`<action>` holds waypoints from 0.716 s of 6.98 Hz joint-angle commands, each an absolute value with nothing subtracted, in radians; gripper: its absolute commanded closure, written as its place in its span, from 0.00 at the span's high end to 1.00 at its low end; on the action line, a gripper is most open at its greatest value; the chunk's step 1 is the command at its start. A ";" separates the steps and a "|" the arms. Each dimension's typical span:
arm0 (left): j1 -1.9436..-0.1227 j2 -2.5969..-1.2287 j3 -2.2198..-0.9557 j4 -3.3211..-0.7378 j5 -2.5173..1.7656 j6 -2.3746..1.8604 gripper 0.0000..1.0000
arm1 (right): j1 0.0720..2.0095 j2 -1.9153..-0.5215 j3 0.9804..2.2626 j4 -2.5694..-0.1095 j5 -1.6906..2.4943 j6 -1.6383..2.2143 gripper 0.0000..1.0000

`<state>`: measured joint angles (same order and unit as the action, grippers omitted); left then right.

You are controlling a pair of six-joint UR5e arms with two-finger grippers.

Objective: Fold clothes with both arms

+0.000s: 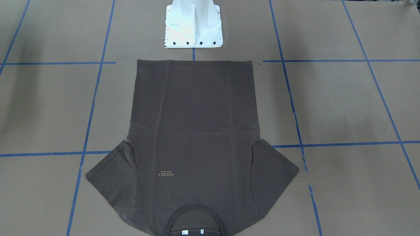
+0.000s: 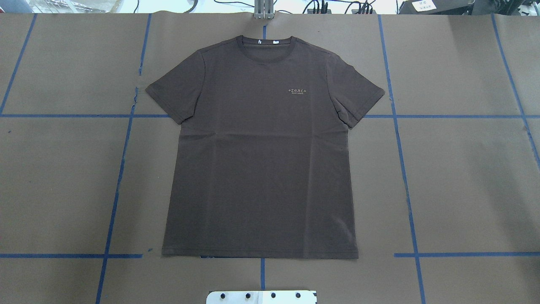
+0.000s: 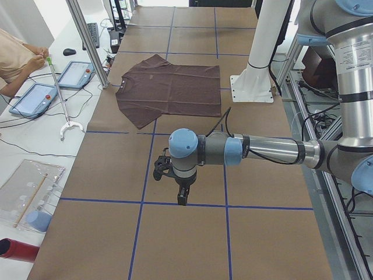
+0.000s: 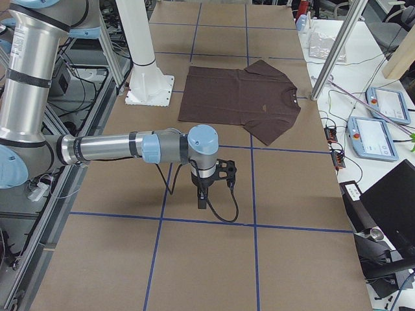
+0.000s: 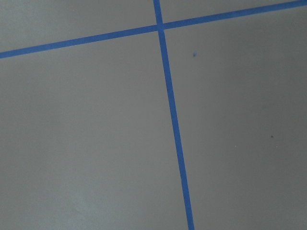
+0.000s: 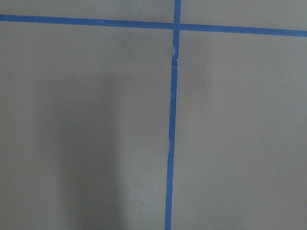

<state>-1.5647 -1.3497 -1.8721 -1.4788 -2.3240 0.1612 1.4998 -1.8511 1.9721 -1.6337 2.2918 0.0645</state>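
Brown paper covers the table (image 2: 464,177), gridded with blue tape (image 2: 399,147). White pedestal base (image 1: 193,26) stands at the robot-side edge, just beside the shirt hem, not touching. On the side desk past the far edge: 2 tablets (image 3: 76,74), a keyboard (image 3: 93,34), and a person's arm (image 3: 17,55) holding a thin rod. A metal pole (image 3: 87,41) stands at the table edge near 1 sleeve.

Dark brown T-shirt (image 2: 259,160) lies flat in the table's middle, front up, both sleeves spread. Its collar (image 2: 265,58) points away from the robot and its hem towards the base. Pale logo (image 2: 299,91) on the chest, white neck tags (image 2: 276,42) inside the collar.

Left arm (image 3: 274,150) reaches out level over bare table, wrist bent so its jaws point straight down above a tape line, well apart from the shirt. Right arm (image 4: 104,148) mirrors this at the other end, forearm level and jaws down. Both sets of jaws show only in the side views, so I cannot tell if they are parted or closed. Both wrist cameras show bare paper and a tape crossing.
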 commanded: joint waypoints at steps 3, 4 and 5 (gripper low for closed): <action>-1.565 -1.356 -1.902 -1.485 -2.322 0.166 1.00 | 1.499 -1.844 1.977 -1.632 2.299 0.081 1.00; -1.565 -1.365 -1.917 -1.541 -2.325 0.172 1.00 | 1.499 -1.776 1.983 -1.593 2.313 0.080 1.00; -1.565 -1.380 -1.924 -1.618 -2.329 0.167 1.00 | 1.499 -1.726 1.979 -1.530 2.306 0.080 1.00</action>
